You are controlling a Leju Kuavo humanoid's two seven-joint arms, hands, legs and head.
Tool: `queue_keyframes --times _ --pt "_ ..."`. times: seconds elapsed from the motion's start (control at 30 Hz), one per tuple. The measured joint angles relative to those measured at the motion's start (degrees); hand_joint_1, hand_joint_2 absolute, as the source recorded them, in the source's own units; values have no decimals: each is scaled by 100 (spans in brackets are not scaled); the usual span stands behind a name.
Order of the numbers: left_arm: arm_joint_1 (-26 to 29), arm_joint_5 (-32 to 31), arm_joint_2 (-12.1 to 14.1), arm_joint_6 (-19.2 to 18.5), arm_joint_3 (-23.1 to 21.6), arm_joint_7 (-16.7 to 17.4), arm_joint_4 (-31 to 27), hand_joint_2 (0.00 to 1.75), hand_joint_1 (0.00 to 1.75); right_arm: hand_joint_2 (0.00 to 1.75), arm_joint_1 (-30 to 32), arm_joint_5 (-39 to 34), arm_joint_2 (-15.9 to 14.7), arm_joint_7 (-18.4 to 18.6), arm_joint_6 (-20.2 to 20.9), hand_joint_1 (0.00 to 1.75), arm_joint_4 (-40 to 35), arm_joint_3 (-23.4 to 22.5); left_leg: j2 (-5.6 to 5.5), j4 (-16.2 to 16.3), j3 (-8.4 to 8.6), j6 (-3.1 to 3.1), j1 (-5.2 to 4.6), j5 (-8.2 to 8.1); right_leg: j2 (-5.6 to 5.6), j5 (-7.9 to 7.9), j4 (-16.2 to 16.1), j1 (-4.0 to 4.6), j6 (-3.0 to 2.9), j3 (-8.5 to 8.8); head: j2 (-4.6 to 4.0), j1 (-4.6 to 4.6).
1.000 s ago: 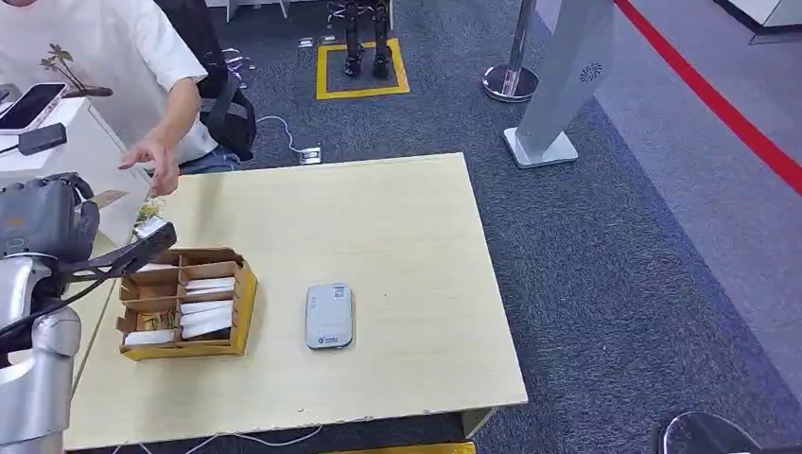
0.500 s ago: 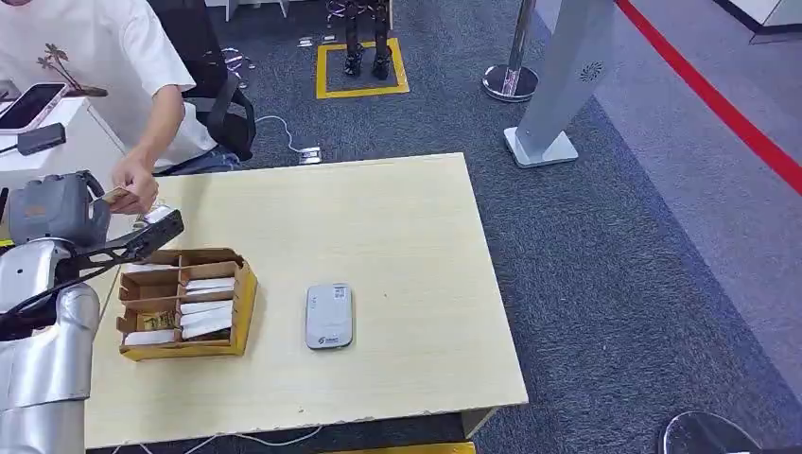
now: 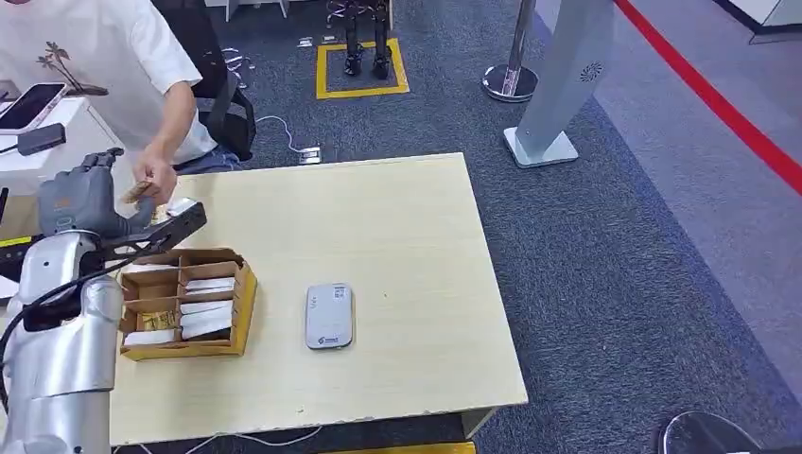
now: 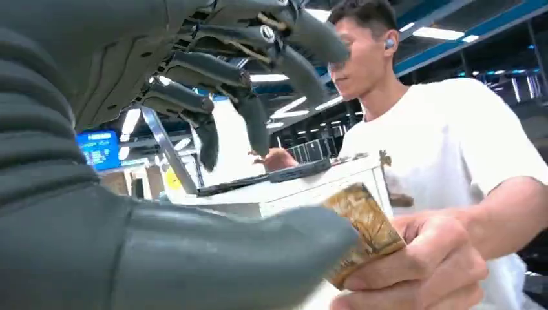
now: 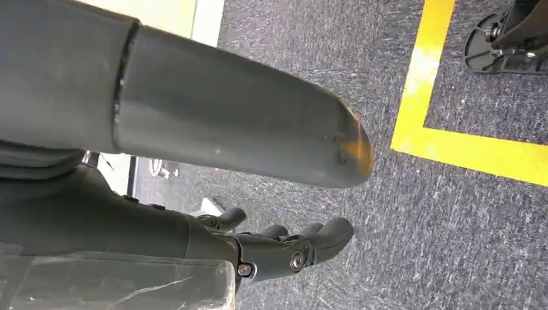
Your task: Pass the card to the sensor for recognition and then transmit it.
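Moved toward the person's hand (image 3: 156,177), left hand (image 3: 85,200) hangs released beside one card (image 4: 362,226).

Matt wooden table (image 3: 397,236) — cardboard box (image 3: 241,298), rough carpet (image 3: 615,236).

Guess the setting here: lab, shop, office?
Likely a robot demo or test hall, not a shop: grey carpet with a yellow marked floor square, a stanchion post, and a plain wooden table holding a card reader.

Left hand (image 3: 83,200) moved right toward the desk's far corner, fingers (image 4: 252,116) spread. The person's hand (image 3: 154,180) reached in and now holds the card (image 4: 362,226).
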Motion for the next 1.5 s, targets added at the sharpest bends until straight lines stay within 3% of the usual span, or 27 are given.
queue_keyframes --times 0.2,0.3,0.33,0.4,0.57,0.7,0.77,0.9,1.03,1.2,1.5 --pt "191 390 -230 260 0 -133 -502 0 0 0 3 -76 0 -13 -11 0 0 0 -1 0 -1 0 0 0 -2 0 0 0 0 1 0 0" --pt "448 971 -403 407 2 -300 -991 0 0 0 8 -142 2 -46 -22 0 0 0 1 0 -1 2 -1 -2 1 0 -1 0 0 1 0 -2" --pt "533 1264 -499 459 18 -376 -1192 175 0 0 11 -168 2 -46 -28 0 0 0 -1 0 -4 2 -1 -2 -2 -1 -1 0 1 1 0 0" --pt "753 1791 -674 536 55 -536 -1568 175 0 0 8 -221 2 -52 -39 0 0 0 2 -1 -3 4 -2 -5 1 -1 -1 -2 1 1 0 -4" --pt "1733 3887 -1295 605 109 -1203 -2704 175 0 0 29 -442 13 -76 -122 0 0 0 5 -1 -3 3 -4 -12 5 -6 -3 -4 6 1 0 -2" --pt "2688 5431 -1728 522 109 -1665 -3291 175 0 0 37 -590 20 -103 -157 0 0 -2 5 -1 -2 7 -4 -18 5 -9 -5 -5 8 0 0 2" --pt "3082 5873 -1900 503 109 -1812 -3449 175 0 0 45 -632 22 -105 -190 0 0 -2 3 -1 -3 8 -4 -19 1 -10 -6 -5 9 0 0 2" --pt "3676 6098 -2016 573 109 -2116 -3632 175 0 0 49 -741 31 -109 -243 0 0 -13 4 -2 1 8 -3 -19 3 -10 -6 -4 9 1 0 0" --pt "4017 5802 -2064 724 22 -2175 -3630 175 0 0 48 -809 35 -184 -269 0 0 -18 3 -1 1 8 -2 -17 1 -10 -5 -4 9 2 0 0" --pt "4103 5656 -2074 1078 -96 -2264 -3578 175 0 0 44 -909 35 -210 -402 0 0 -18 3 -1 1 9 -3 -16 2 -9 -5 -4 9 4 0 -2" --pt "4119 5521 -2072 1331 -251 -2400 -3532 175 0 0 28 -1104 29 -315 -562 0 22 -22 3 0 1 9 -3 -17 2 -9 -6 -4 9 4 0 0"
